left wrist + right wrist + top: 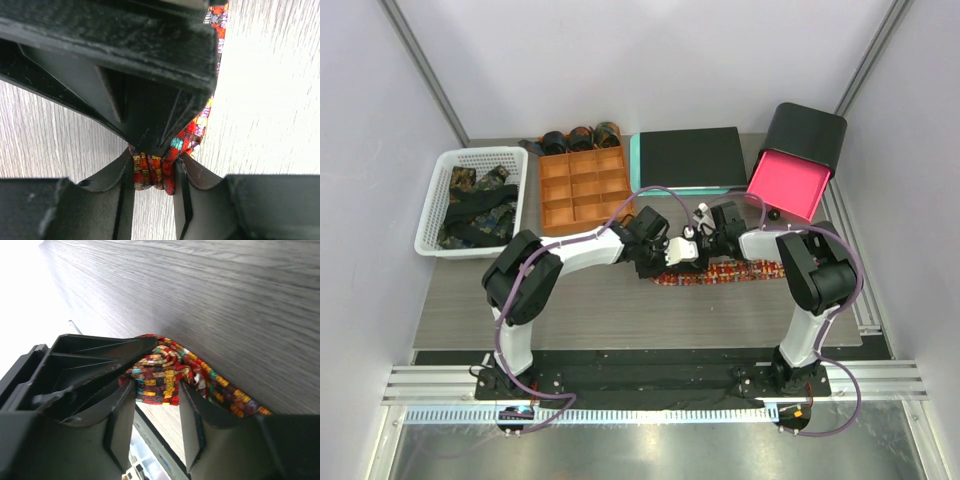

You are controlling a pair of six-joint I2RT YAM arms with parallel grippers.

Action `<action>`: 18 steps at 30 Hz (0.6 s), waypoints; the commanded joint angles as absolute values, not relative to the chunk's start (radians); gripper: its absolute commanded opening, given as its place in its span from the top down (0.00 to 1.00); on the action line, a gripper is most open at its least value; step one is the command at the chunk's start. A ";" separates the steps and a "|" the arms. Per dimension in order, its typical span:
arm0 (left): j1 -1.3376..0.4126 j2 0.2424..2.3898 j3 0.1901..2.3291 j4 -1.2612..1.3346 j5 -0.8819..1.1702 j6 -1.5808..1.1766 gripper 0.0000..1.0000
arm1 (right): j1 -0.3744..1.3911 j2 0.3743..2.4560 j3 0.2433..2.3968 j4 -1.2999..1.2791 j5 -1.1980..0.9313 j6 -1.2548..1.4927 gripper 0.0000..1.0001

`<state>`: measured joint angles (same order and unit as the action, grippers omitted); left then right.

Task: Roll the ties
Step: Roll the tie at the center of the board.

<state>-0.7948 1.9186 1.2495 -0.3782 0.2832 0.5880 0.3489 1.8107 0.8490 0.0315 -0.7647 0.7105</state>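
Step in hand: starting the roll on the red-orange multicoloured check fabric necktie (725, 272). It lies flat on the grey wood-grain desk (620, 310), nearer than the orange plastic compartment tray (582, 190) and off to its right. Long axis runs left-right, parallel to the tray's near edge. The worked end points left, just past the tray's right corner; the free length trails right, away from the tray.

Left end effector (152, 172): pressed together, pinching a doubled-over bunch of the tie end. Right end effector (156, 390): fingers set wider, one on either side of a small bunched fold and touching it. Reads as a grip on the tie, looser than the left. Both work the tray-side end.

Judgement: early. Only a fold or first turn, no coil; most of the length is flat. Three dark rolled ties (580, 137) sit at the tray's far edge. More dark patterned ties (475, 200) fill the white plastic basket (432, 215) left of the tray.

Next move likely needs one end effector holding the core while the other turns fabric over it, advancing rightward along the long axis. Edges must stay aligned or the coil cones.
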 commanded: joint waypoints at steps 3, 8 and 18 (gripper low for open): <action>-0.796 1.916 1.215 -0.437 0.270 0.606 0.69 | 0.361 1.887 0.856 0.043 -0.736 0.724 0.52; -0.796 1.922 1.235 -0.440 0.282 0.603 0.68 | 0.362 1.898 0.854 0.052 -0.742 0.724 0.83; -0.683 1.844 1.230 -0.442 0.412 0.503 0.37 | 0.302 1.904 0.836 -0.026 -0.767 0.640 0.99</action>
